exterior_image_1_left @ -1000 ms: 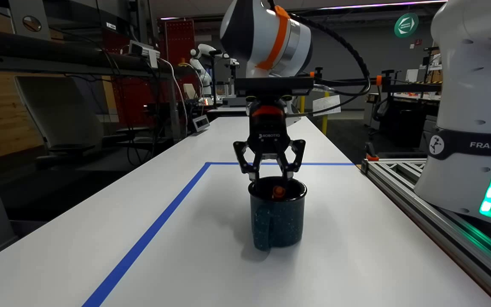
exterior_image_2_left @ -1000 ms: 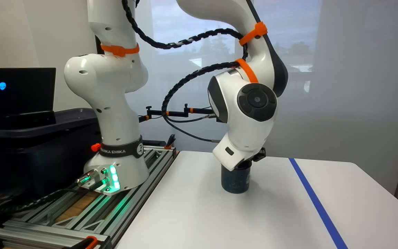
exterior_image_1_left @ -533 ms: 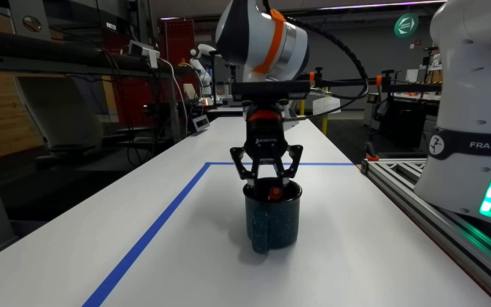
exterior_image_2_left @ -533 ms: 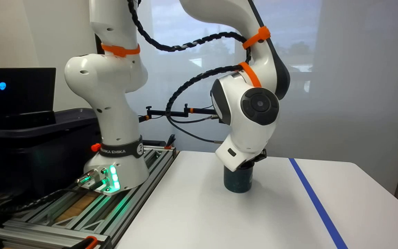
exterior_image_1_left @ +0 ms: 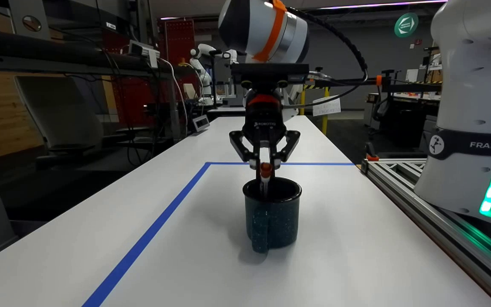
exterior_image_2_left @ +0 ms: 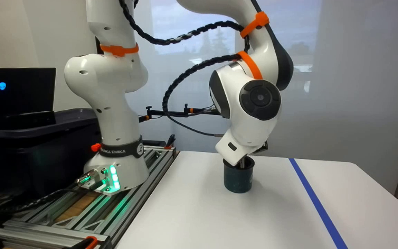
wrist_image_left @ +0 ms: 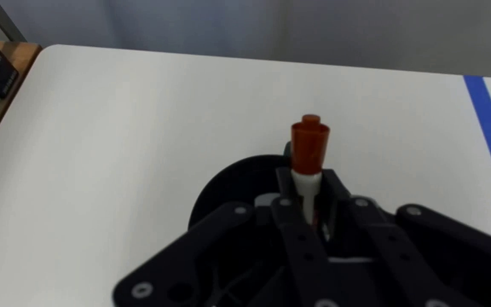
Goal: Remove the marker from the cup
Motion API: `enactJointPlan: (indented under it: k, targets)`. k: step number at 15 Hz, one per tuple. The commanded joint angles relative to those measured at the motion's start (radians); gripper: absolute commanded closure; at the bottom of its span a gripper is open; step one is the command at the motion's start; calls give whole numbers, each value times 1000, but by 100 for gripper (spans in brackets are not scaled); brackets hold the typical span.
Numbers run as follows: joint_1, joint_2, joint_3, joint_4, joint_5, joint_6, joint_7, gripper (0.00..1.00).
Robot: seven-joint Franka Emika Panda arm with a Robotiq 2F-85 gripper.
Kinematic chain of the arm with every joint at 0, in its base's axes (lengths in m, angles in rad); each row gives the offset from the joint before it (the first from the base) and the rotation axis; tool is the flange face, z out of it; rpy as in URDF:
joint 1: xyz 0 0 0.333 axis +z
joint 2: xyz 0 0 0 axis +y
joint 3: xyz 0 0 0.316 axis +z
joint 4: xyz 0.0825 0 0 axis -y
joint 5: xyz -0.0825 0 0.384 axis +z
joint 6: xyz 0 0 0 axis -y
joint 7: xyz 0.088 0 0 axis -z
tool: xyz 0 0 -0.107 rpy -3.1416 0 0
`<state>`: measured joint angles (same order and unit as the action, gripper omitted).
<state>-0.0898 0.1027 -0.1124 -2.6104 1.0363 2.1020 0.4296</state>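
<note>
fingers (wrist_image_left: 285, 187): pinching the marker (exterior_image_1_left: 265, 171) from both sides, gripping its pale barrel just below the orange end, as the wrist view shows.
marker: nearly upright in an exterior view, with its orange end standing well above the rim of the cup (exterior_image_1_left: 274, 224) and its barrel running down toward the dark mouth.
marker's lower end: out of sight (the near wall and the fingers cover it, so I cannot tell how deep it sits, though I take it to be inside the rim).
cup: upright in both exterior views, its base resting on the worktop (exterior_image_1_left: 356, 256), well apart from the blue tape (exterior_image_2_left: 316, 202).
grip on the marker: done, by my reading; the hold looks centred and settled.
lift out of the cup: partly done, I judge, as the orange end is clear of the rim but the whole length probably is not.
left for the marker: the rest of the rise, straight up, then a move sideways away from the cup; the task names no place to put it, so laying it on the worktop is only a likely finish.
</note>
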Motion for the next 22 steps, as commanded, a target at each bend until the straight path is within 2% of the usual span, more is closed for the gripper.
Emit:
enactJointPlan:
  k: [1, 6, 8, 11, 15, 18, 22]
  targets:
    - [-63, -169, -63, -64, -39, -119, -3, 95]
    - [-148, -289, -129, -74, -63, -217, -4, 95]
    - [-173, -298, -131, -68, -99, -186, 21, 95]
    - [-199, -238, -132, -43, -147, -158, 47, 95]
    - [-195, -99, -132, -7, -200, -131, 62, 95]
    - [-178, -4, -130, 9, -242, -65, 87, 95]
    - [-141, 59, -131, 16, -319, 69, 118, 95]
